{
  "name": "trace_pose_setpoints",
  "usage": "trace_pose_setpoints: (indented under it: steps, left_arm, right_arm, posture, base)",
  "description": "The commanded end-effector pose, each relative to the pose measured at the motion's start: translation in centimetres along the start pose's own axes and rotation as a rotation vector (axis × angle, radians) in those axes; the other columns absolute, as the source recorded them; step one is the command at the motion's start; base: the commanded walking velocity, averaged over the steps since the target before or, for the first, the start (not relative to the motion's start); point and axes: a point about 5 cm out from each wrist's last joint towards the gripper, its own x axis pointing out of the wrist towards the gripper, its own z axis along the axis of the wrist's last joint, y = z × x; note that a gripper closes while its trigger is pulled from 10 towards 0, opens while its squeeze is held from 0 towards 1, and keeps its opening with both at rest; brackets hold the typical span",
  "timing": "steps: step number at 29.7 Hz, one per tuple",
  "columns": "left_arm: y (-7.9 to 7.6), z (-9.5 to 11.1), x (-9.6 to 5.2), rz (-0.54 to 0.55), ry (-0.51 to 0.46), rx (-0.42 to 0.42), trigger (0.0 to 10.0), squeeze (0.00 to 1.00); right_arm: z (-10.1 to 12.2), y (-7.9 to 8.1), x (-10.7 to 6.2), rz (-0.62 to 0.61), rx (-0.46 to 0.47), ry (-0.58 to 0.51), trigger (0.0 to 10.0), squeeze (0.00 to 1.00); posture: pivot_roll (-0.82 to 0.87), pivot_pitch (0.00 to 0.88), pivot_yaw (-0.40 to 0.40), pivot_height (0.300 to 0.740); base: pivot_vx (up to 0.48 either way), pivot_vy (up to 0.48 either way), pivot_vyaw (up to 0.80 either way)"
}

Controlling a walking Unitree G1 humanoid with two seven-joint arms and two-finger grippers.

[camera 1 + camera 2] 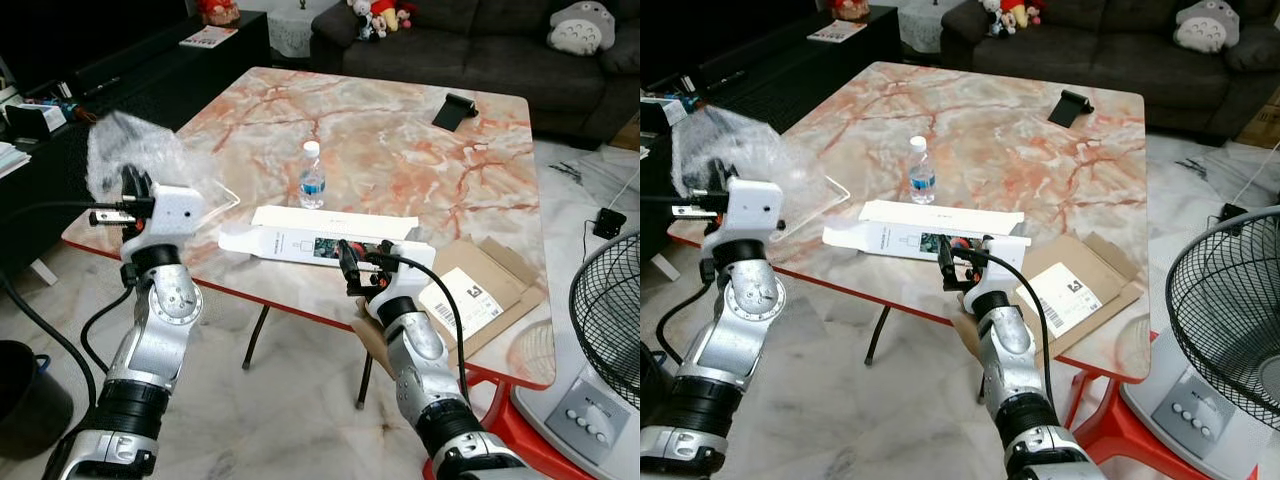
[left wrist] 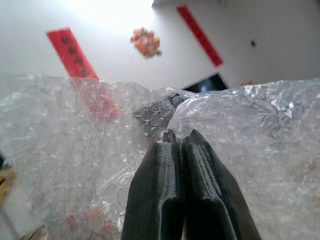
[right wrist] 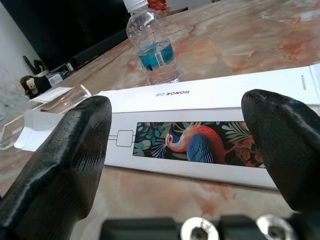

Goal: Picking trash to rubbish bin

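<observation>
Right gripper [image 1: 357, 262], fingers spread wide and holding nothing, poised at the near edge of the marble-patterned table [image 1: 400, 130], directly facing the long flat white carton printed with a red bird [image 1: 318, 238]. In the right wrist view the carton [image 3: 200, 125] lies crosswise between the two black fingertips [image 3: 75, 145], its long axis running side to side across the line of approach, so the fingers straddle its length, not its narrow width; a grasp would probably need the wrist turned or the fingers brought over one long edge. Just beyond the carton stands an upright clear plastic water bottle with a blue label [image 1: 312, 175]. Left gripper [image 1: 130, 195], raised beside the table's left corner, fingers pressed together on a crumpled sheet of clear bubble wrap [image 1: 125, 150], which billows around the fingers [image 2: 170, 190] in the left wrist view. A flattened brown cardboard box with a shipping label [image 1: 470, 290] lies at the table's near right edge, beside the right arm. The right arm is the nearer to the carton; the left is already loaded.
</observation>
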Motion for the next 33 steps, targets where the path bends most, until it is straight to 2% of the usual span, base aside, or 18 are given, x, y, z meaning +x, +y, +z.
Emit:
trace_pose_setpoints:
  steps: [1, 5, 9, 11, 12, 20, 22, 26, 33]
  left_arm:
    - [0.0, 1.7, 0.5, -0.003, -0.077, -0.032, 10.0, 0.0]
    - [-0.6, 2.9, -0.3, -0.048, -0.142, -0.089, 10.0, 0.0]
    - [-0.6, 3.0, -0.5, -0.052, -0.14, -0.102, 10.0, 0.0]
    - [-1.9, 2.8, -1.4, -0.122, -0.082, -0.197, 10.0, 0.0]
    - [-2.2, 2.7, -1.9, -0.136, -0.067, -0.213, 10.0, 0.0]
    - [-1.9, 2.5, -2.1, -0.117, -0.044, -0.238, 10.0, 0.0]
    - [-1.3, 1.8, -2.0, -0.086, -0.004, -0.251, 10.0, 0.0]
    - [-0.7, 1.6, -1.8, -0.064, -0.007, -0.242, 10.0, 0.0]
    - [-0.7, 1.5, -2.0, -0.066, 0.0, -0.239, 10.0, 0.0]
  right_arm:
    - [0.4, 0.3, 0.4, 0.011, 0.01, -0.01, 10.0, 0.0]
    - [1.2, 0.8, 0.6, 0.025, 0.024, -0.06, 10.0, 0.0]
    - [1.5, 0.9, 0.7, 0.027, 0.033, -0.076, 10.0, 0.0]
    - [2.7, 1.6, 1.2, 0.051, 0.038, -0.131, 10.0, 0.0]
    - [3.1, 1.8, 1.3, 0.064, 0.03, -0.146, 10.0, 0.0]
    - [3.2, 2.0, 1.3, 0.075, 0.024, -0.15, 10.0, 0.0]
    - [3.2, 2.0, 1.2, 0.076, 0.027, -0.149, 10.0, 0.0]
    - [3.1, 1.9, 1.2, 0.076, 0.027, -0.145, 10.0, 0.0]
    - [2.7, 1.9, 1.0, 0.077, 0.025, -0.129, 10.0, 0.0]
  posture:
    - [0.07, 0.097, 0.012, 0.74]
    - [0.07, 0.097, 0.016, 0.74]
    - [0.07, 0.097, 0.016, 0.74]
    - [0.06, 0.098, 0.018, 0.74]
    - [0.06, 0.097, 0.019, 0.74]
    - [0.07, 0.097, 0.018, 0.74]
    - [0.06, 0.095, 0.019, 0.74]
    - [0.07, 0.095, 0.018, 0.74]
    - [0.07, 0.092, 0.016, 0.74]
  base:
    - [0.0, 0.0, 0.0]
    - [0.0, 0.0, 0.0]
    - [0.0, 0.0, 0.0]
    - [0.0, 0.0, 0.0]
    - [0.0, 0.0, 0.0]
    - [0.0, 0.0, 0.0]
    - [0.0, 0.0, 0.0]
    - [0.0, 0.0, 0.0]
    - [0.0, 0.0, 0.0]
